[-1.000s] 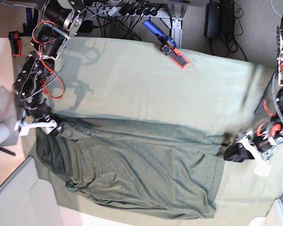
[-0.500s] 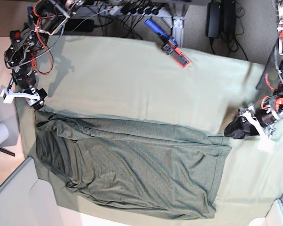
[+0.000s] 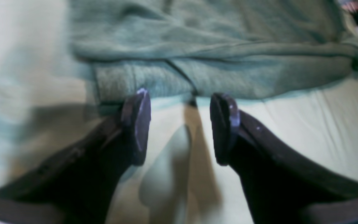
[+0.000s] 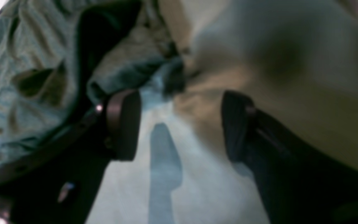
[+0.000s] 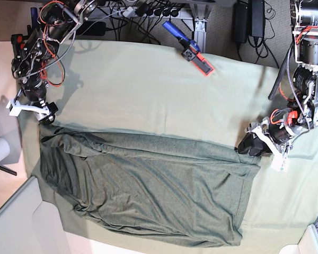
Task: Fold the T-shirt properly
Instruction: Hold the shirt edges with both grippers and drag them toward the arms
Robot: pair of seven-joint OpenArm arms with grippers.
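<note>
Two black-fingered grippers are being held spread and empty at opposite far corners of the wrinkled, dark olive-green knit T-shirt (image 5: 148, 185), which is lying folded lengthwise along the near edge of the pale mint-green table cloth (image 5: 148, 90). The left gripper (image 3: 180, 124) is being poised just beside the shirt's far corner by one side edge of the cloth, and the right gripper (image 4: 180, 124) just off the bunched corner at the other. A two-handed fold seems to be being set up; next, both corners would need pinching at once.
</note>
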